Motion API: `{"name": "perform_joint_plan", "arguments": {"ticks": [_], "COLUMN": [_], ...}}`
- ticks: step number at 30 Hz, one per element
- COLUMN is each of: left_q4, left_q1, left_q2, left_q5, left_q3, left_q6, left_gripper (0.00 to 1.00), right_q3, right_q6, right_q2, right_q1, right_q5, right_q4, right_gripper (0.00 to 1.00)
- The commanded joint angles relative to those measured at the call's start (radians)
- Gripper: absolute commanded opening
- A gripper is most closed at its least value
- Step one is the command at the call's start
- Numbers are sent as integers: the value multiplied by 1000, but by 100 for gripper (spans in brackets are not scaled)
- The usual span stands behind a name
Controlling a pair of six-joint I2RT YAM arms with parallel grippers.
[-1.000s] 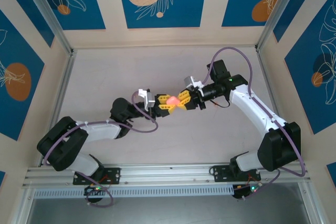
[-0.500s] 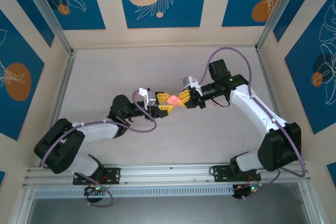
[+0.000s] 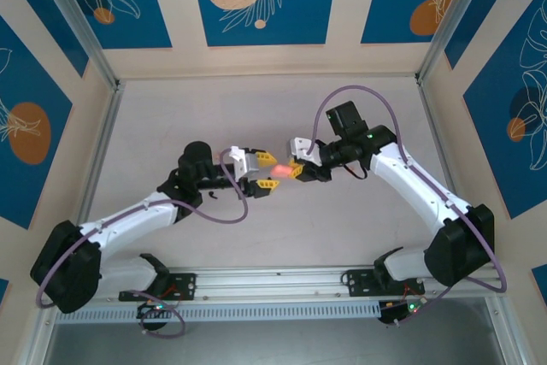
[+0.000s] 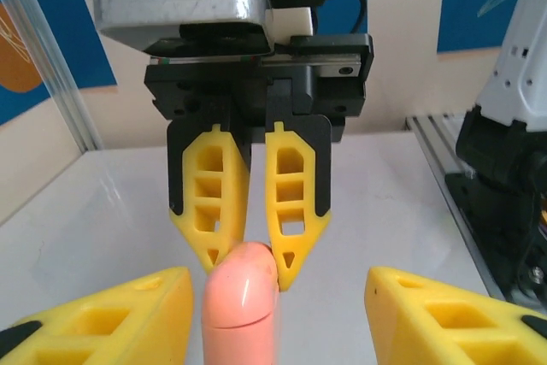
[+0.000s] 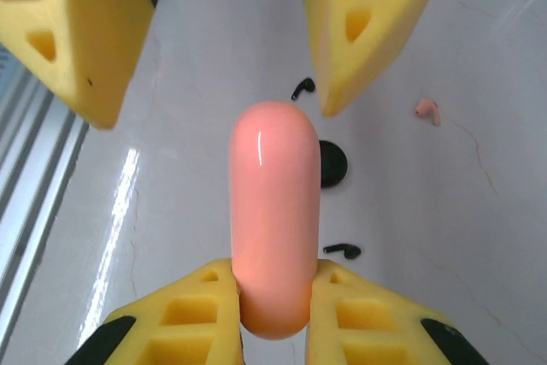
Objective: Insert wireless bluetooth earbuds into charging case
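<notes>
Yellow fingers of my left claw (image 3: 272,171) stand released, spread wide on either side of the pink charging case (image 5: 273,211), with a gap at each flank. The case is a smooth rounded capsule, closed, held off the pale worktop (image 5: 479,254) between my two arms. My right claw (image 4: 250,271) is clenched on its other end, fingertips pinching it from both sides. Below on the worktop lie the two black earbuds (image 5: 302,87) (image 5: 342,251), outside the case and apart from each other, with a flat black disc (image 5: 331,166) between them. A tiny pink piece (image 5: 426,109) lies further right.
</notes>
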Motion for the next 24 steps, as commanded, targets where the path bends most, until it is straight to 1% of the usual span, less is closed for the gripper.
{"name": "perform_joint_plan", "arguments": {"ticks": [1,5,8,13,20,24], "left_q4": [-266,-402,-439,-454,-421,-412], "left_q1": [6,6,6,6,6,6], "left_q2": [-29,-32,-34,-27,-25,-23], "left_q5": [17,21,12,9,18,23], "left_q3": [62,107,114,116,113,111], "left_q6": [162,234,259,266,250,242], "left_gripper": [55,54,54,53,49,44], "right_q3": [39,46,47,55,63,64], "right_q6": [-54,-62,-63,-66,-72,-73], "right_q2": [-32,-42,-50,-55,-45,-45], "right_q1": [35,69,86,108,122,128], "right_q5": [88,115,122,121,124,127], "right_q4": [-51,-48,-40,-34,-41,-38], "right_gripper": [8,8,8,8,8,8]}}
